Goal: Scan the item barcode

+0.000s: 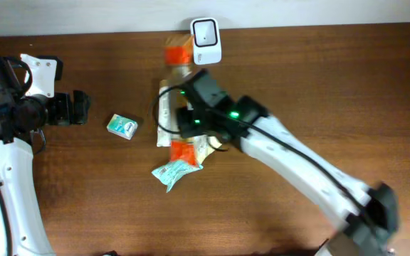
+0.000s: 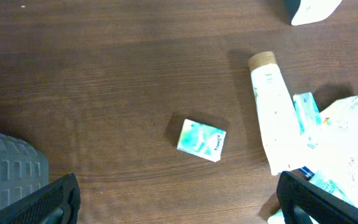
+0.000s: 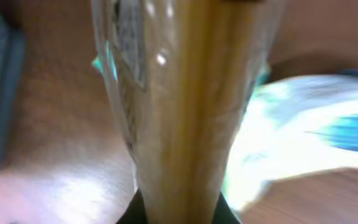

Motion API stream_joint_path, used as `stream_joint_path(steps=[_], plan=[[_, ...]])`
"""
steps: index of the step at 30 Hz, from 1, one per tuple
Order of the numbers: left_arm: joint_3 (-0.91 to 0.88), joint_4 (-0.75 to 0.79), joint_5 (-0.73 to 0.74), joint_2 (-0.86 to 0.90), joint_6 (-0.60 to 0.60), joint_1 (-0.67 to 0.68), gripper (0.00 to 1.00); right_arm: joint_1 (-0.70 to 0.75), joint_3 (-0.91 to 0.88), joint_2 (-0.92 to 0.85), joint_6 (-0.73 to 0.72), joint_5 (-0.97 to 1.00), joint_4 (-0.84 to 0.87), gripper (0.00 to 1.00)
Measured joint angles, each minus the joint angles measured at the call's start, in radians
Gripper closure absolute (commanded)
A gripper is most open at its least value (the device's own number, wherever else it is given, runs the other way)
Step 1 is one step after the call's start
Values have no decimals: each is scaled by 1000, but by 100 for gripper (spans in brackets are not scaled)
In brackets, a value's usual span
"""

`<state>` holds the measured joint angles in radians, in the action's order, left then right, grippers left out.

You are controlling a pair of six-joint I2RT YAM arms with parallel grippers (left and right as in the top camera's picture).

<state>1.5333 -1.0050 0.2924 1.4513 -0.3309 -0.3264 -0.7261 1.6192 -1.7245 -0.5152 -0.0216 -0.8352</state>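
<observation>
A dark wooden desk (image 1: 319, 78) runs up to a pale wall at its back edge. Toward the left edge the left gripper (image 1: 77, 108) hangs with its jaws wide apart and holds nothing. A small teal box (image 1: 122, 126) lies near it. Mid-desk lies a heap: a white tube (image 1: 165, 114) and a teal pouch (image 1: 175, 171); held up above it is a long packet (image 1: 179, 71) (tan in clear wrap, seemingly orange at both ends). The packet's long axis runs front to back. The right gripper (image 1: 188, 121) is clamped across the packet's middle. The scanner (image 1: 206, 41) stands at the back edge, just beyond the packet's far end, so the right arm is much the nearer. The barcode cannot be made out, since the right wrist view is blurred.
</observation>
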Motion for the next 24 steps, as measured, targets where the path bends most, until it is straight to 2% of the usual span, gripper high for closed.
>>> stream_joint_path(steps=[3, 9, 12, 13, 14, 16, 18, 20, 24], plan=[[0, 0, 0, 0, 0, 0, 1, 0, 21, 19, 40, 260, -160, 93], [0, 0, 0, 0, 0, 0, 1, 3, 13, -309, 68, 558, -273, 92], [0, 0, 0, 0, 0, 0, 1, -1, 12, -378, 79, 601, -286, 65], [0, 0, 0, 0, 0, 0, 1, -2, 13, -378, 82, 583, -272, 57], [0, 0, 0, 0, 0, 0, 1, -2, 14, -378, 90, 549, -254, 54], [0, 0, 0, 0, 0, 0, 1, -1, 34, -378, 162, 377, -214, 45], [0, 0, 0, 0, -1, 0, 1, 4, 76, -378, 241, 196, -219, 42], [0, 0, 0, 0, -3, 0, 1, 18, 146, -378, 287, 85, -301, 33], [0, 0, 0, 0, -3, 0, 1, 96, 197, -377, 310, 50, -438, 18]])
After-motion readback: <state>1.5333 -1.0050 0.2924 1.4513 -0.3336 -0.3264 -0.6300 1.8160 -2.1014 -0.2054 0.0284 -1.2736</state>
